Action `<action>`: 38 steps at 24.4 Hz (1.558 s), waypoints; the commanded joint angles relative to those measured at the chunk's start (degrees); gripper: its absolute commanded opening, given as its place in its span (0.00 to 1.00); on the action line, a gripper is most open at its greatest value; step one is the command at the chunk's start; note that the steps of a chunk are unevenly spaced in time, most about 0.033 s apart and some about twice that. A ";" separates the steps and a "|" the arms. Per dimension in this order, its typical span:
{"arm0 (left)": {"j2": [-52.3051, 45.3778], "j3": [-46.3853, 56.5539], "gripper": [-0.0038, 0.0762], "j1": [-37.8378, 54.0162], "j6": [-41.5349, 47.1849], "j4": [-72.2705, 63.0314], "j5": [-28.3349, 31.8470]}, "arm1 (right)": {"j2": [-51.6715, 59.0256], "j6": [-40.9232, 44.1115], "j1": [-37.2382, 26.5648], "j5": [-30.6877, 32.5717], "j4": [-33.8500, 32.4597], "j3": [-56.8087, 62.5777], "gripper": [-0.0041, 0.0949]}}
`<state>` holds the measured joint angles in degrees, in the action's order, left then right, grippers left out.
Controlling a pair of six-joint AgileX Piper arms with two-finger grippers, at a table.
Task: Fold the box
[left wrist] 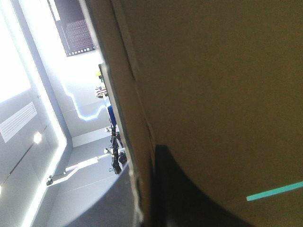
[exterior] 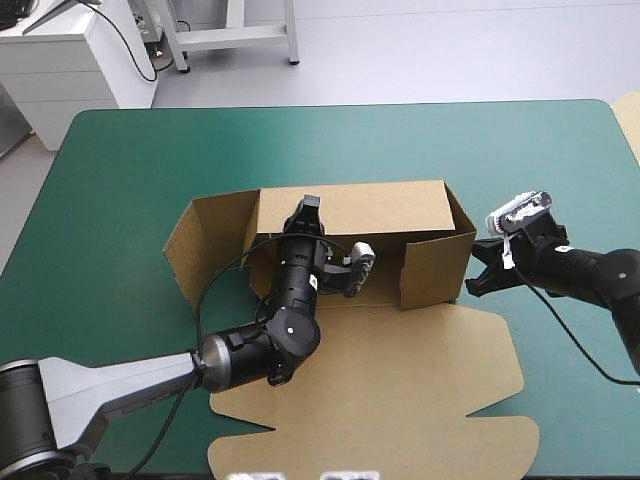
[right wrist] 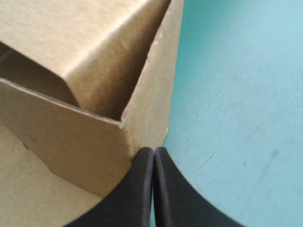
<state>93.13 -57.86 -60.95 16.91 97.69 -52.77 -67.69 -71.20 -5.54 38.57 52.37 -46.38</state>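
The right tool [right wrist: 154, 158], closed and empty, is nudging a corner of the box [right wrist: 71, 127] — the unsecured wall may be splaying outward. The left tool [exterior: 310, 207] is reaching the back wall — it is closed.

I'm not making out any lettering, label or number anywhere; the box [exterior: 352, 212] is showing only plain brown board.

Pale grey floor [exterior: 450, 50], white cabinet [exterior: 62, 60], metal frame legs [exterior: 290, 30] beyond teal-green table [exterior: 120, 160].

High camera looking down on brown cardboard box [exterior: 350, 215], both wrist cameras facing it closely, at left gripper [left wrist: 156, 150], just ahead of right gripper [right wrist: 154, 153]
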 commanded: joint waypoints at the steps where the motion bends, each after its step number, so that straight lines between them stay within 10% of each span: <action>1: -2.13 -0.80 0.04 -0.43 -0.61 1.50 -1.96 | 2.71 -7.01 -0.46 -1.18 8.07 0.49 0.03; 5: -2.13 -0.80 0.04 -0.43 -0.41 1.50 -1.96 | 2.47 -7.15 -0.46 3.33 8.08 0.39 0.16; 13: -2.13 -0.80 0.04 -0.43 -0.19 1.50 -1.96 | 2.06 -7.36 -0.36 3.68 7.52 0.39 0.79; 26: -2.13 -0.80 0.04 -0.43 -0.19 0.11 -2.07 | 0.34 -4.00 1.65 6.06 10.11 0.49 0.76; 38: -2.13 -0.80 0.04 -0.43 -0.19 4.24 -2.08 | 1.94 1.96 16.75 -18.56 7.53 5.75 0.76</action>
<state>93.13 -57.80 -60.95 17.33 97.87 -52.71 -67.16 -69.26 9.98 25.21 57.42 -39.53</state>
